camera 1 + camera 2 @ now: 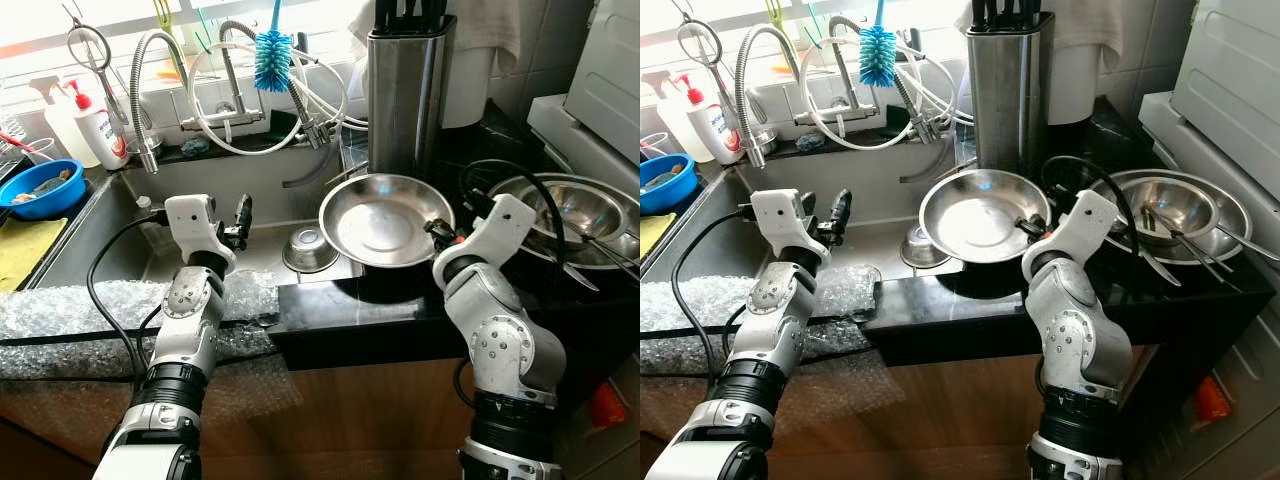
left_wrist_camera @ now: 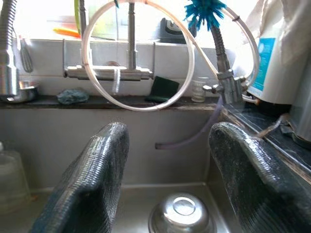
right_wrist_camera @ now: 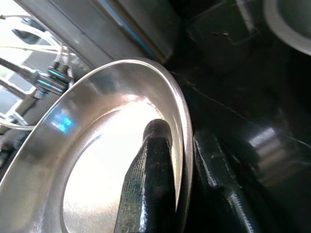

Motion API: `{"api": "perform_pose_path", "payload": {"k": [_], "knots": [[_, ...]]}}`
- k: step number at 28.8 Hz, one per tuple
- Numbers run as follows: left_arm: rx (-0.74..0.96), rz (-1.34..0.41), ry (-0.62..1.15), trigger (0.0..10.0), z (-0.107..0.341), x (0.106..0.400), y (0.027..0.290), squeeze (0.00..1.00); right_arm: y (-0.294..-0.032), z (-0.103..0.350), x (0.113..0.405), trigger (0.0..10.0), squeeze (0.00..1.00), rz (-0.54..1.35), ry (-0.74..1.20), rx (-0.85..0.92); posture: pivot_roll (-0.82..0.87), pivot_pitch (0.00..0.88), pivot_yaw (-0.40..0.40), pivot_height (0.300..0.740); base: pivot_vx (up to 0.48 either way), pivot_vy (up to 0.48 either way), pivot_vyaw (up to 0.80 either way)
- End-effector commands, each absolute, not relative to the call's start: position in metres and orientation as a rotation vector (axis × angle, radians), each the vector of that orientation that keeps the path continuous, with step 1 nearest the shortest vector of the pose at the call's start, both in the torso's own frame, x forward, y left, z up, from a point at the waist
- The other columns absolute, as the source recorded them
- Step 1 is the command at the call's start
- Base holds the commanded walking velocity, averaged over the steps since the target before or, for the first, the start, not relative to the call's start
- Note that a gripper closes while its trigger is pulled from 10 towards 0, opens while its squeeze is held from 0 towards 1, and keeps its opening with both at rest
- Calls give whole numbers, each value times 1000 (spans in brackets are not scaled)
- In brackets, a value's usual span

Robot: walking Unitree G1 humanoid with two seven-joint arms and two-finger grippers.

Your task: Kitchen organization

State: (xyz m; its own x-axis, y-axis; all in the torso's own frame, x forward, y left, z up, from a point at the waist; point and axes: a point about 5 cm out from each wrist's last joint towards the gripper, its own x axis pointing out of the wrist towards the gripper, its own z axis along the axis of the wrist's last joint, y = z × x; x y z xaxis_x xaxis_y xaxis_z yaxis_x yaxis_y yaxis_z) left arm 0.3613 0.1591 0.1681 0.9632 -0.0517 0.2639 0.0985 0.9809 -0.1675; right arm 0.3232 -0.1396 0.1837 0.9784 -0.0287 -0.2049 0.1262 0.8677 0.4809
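Right now the right gripper (image 3: pixel 182 160) pinches the plate (image 1: pixel 385 220) rim at three o'clock (counter, beside the sink (image 1: pixel 110 215)); the left gripper (image 2: pixel 167 179), fingers spread, hovers above the sink near a small upturned bowl (image 2: pixel 181 216).

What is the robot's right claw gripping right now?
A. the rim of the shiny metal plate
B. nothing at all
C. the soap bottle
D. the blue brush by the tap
A: the right gripper has one black finger inside and one outside the rim of the steel plate on the dark counter.
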Motion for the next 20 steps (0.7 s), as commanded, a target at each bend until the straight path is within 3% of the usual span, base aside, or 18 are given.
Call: {"api": "perform_pose_path", "payload": {"k": [1, 9, 10, 11, 12, 13, 20], "knots": [[-163, -55, -267, 10000, 174, 364, 168, 0, -116, 201, 328, 0, 0, 20, 141, 557, -115, 0, 138, 740, 0, 0, 0], [-214, -50, -271, 10000, 176, 364, 170, 0, -115, 216, 334, 0, 0, 57, 33, 515, -114, 0, 142, 740, 0, 0, 0], [-220, -53, -268, 10000, 175, 364, 169, 0, -113, 218, 336, 3333, 0, 71, 20, 504, -114, 0, 142, 740, 0, 0, 0], [-228, -57, -265, 10000, 175, 364, 169, 0, -112, 220, 338, 7922, 0, 84, 7, 486, -114, 0, 142, 740, 0, 0, 0], [-232, -58, -265, 10000, 175, 364, 168, 0, -112, 221, 338, 7922, 0, 88, 0, 475, -113, 0, 141, 740, 0, 0, 0], [-244, -61, -263, 10000, 175, 364, 168, 0, -112, 224, 340, 10000, 0, 99, -20, 434, -109, 0, 138, 740, 0, 0, 0], [-355, -106, -240, 10000, 172, 361, 167, 0, -111, 234, 348, 10000, 0, 180, -148, 180, -100, 0, 135, 740, 0, 0, 0]]}}
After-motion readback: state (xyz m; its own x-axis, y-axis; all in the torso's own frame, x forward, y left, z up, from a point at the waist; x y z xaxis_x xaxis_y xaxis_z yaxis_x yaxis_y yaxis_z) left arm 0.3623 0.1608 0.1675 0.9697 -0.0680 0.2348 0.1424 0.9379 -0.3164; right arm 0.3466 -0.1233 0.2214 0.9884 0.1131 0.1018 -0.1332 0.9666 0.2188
